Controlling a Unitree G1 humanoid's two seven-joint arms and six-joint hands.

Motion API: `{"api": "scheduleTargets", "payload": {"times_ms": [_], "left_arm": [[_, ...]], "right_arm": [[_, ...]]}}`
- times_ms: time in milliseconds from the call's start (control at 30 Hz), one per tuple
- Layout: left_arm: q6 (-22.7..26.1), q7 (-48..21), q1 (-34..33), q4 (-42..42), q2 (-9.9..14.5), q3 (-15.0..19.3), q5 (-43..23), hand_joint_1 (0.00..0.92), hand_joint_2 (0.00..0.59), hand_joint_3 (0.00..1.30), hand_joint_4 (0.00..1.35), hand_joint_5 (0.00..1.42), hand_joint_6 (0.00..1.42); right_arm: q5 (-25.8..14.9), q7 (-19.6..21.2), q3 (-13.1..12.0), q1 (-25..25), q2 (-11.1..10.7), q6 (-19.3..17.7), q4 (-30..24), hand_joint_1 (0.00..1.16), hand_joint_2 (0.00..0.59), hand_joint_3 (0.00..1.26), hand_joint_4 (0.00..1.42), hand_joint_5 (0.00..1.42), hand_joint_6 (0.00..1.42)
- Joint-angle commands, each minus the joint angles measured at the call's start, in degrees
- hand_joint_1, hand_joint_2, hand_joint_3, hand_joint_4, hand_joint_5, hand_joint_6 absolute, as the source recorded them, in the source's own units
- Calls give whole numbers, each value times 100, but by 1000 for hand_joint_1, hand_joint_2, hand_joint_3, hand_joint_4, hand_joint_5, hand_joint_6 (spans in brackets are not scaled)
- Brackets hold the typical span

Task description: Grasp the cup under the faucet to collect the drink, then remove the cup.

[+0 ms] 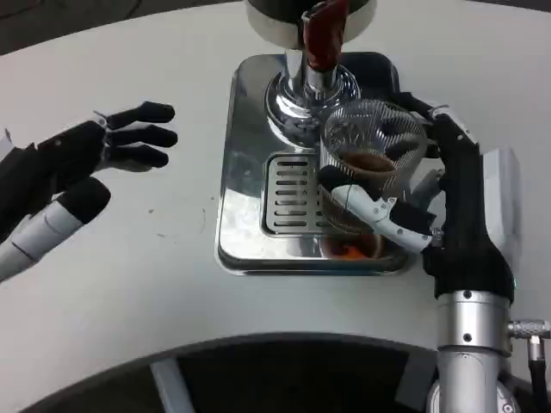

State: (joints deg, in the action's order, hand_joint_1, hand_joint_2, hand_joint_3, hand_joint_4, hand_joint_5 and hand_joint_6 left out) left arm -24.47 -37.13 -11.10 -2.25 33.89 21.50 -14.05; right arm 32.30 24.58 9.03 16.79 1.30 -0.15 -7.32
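My right hand is wrapped around the cup, thumb across the near side of the glass and the other fingers behind it, clamped on the wall. The cup is a clear ribbed plastic one with brown drink inside, roughly half full from what I can see. It's upright or close to it, held over the right part of the drip tray, just right of the slotted grate. I can't tell if its base touches the tray or sits a bit above; an orange-brown reflection shows on the tray metal right under it.

The faucet, red handle on a chrome column, stands at the far end of the tray. The cup's rim sits just near-right of the chrome base, not straight under the spout as I see it.

My left hand is well left of the tray, over the white table, holding nothing. Its fingers are stretched out and slightly apart, pointing toward the tray, clear of it. The left forearm runs off the frame edge on that side.

The right forearm comes up from the near edge, right of the tray.
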Motion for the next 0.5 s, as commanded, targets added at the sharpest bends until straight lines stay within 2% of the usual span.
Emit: {"api": "scheduleTargets", "payload": {"times_ms": [33, 500], "left_arm": [[-161, 59, 160, 53, 130, 85, 72, 0, 116, 242, 270, 321, 306], [-475, 93, 369, 134, 177, 91, 323, 0, 117, 233, 256, 300, 277]], "right_arm": [[103, -81, 51, -189, -43, -53, -359, 870, 172, 780, 952, 1164, 1203], [299, -326, 136, -933, -223, -138, -1089, 878, 163, 819, 978, 1199, 1244]]}}
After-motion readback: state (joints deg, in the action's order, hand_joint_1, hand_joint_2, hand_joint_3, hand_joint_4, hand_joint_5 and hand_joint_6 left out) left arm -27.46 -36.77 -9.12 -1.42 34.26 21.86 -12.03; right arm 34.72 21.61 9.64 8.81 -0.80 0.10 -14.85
